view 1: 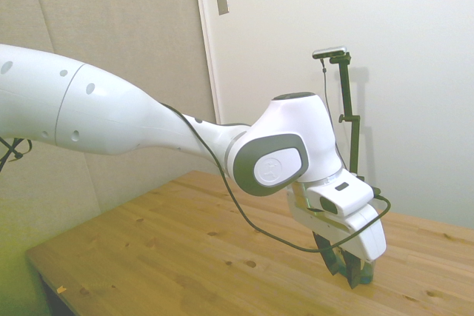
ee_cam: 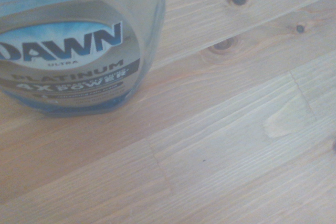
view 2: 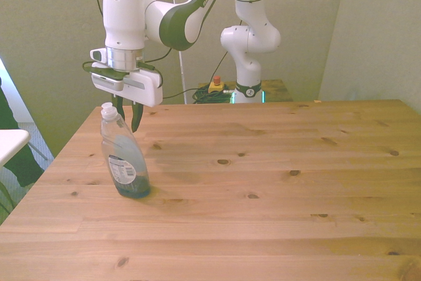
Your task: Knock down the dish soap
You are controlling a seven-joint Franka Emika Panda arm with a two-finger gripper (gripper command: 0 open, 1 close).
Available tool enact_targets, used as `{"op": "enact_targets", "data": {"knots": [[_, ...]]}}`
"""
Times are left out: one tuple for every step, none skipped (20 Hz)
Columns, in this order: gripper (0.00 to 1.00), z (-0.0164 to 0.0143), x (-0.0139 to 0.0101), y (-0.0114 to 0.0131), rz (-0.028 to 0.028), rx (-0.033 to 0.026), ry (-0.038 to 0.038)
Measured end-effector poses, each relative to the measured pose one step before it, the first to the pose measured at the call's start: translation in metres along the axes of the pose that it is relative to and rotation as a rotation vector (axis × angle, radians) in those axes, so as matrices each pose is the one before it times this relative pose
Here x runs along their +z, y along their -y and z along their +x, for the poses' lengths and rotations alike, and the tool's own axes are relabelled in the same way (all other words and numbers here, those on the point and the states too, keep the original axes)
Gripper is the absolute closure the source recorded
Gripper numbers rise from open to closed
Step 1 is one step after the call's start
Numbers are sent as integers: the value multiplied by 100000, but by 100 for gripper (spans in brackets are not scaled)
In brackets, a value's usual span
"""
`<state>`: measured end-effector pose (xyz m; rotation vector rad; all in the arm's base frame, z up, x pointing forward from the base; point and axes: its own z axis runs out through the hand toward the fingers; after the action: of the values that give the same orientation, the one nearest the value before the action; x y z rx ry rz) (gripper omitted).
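End effector, fingers slightly spread, hangs just behind upright dish soap near the table's front-view left edge.

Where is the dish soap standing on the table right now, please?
The dish soap stands upright near the front view's left edge of the table, its cap just in front of the gripper.

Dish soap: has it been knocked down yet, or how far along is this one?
Not yet. The dish soap stands upright on the table near the front view's left edge. In hand: the gripper hangs right behind the bottle's white cap, fingertips at body height; contact cannot be confirmed. Left: pushing the bottle over onto its side.
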<state>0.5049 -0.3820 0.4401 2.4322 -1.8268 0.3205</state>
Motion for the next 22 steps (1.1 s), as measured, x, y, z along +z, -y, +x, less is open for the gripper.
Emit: {"op": "enact_targets", "data": {"knots": [[100, 113, 13, 129, 167, 132, -99], [100, 89, 28, 141, 122, 56, -95], [100, 75, -38, 133, 303, 146, -59], [100, 66, -139, 175, 668, 314, -1], [100, 71, -237, 254, 912, 327, -71], [100, 39, -296, 310, 797, 27, -297], [100, 53, -313, 338, 875, 213, -352], [100, 100, -424, 466, 971, 255, -575], [100, 108, -368, 478, 774, 527, -681], [100, 120, -415, 629, 788, 721, -767], [100, 66, -396, 710, 653, 755, -678], [100, 17, -366, 835, 519, 1112, -400], [100, -17, -461, 1062, 732, 1060, -447], [100, -47, -427, 1145, 646, 1201, -274], [100, -47, -427, 1236, 697, 1331, -247], [100, 25, -396, 1240, 585, 1366, -457], [100, 87, -289, 1182, 743, 1846, -276], [100, 223, -196, 1081, 729, 1758, -450], [100, 321, -48, 911, 272, 1633, -740], [100, 349, 119, 801, 174, 1472, -769], [100, 322, 275, 678, -120, 1314, -720], [100, 341, 396, 586, -157, 1091, -677]]}}
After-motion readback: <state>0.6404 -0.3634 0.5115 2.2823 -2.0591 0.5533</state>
